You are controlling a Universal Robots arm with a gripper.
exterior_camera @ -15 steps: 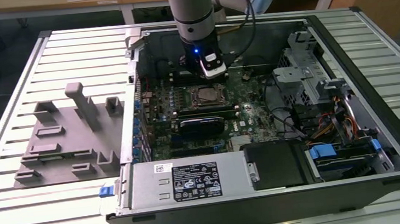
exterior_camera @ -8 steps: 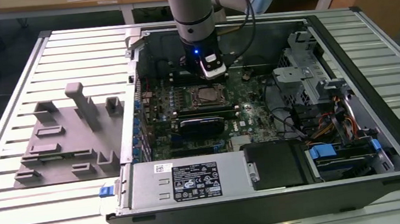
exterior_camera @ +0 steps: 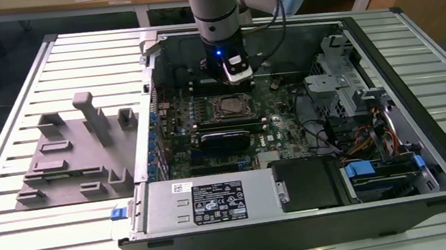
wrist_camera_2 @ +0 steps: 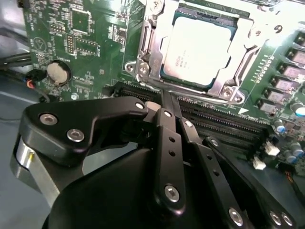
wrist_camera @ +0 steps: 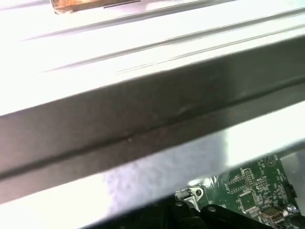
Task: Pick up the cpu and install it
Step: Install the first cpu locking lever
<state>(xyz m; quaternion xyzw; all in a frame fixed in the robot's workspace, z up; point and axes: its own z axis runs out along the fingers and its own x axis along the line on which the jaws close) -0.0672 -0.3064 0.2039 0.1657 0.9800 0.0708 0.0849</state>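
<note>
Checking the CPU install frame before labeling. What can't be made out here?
- Tool fingertips: in the second wrist view the tool's own black linkage covers them; open or shut unclear.
- Tool in the exterior view: the arm's wrist covers it.
- Cpu: glare whitens its top; its lower edge sits behind the socket frame.
- Motherboard: in the first wrist view, mostly behind the case wall.

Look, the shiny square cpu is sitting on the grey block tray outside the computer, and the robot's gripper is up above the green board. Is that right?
Not quite. The cpu isn't on the grey block tray; the second wrist view shows it lying in the metal-framed socket on the green board, inside the computer. The rest holds: the gripper is above that board in the exterior view.
</note>
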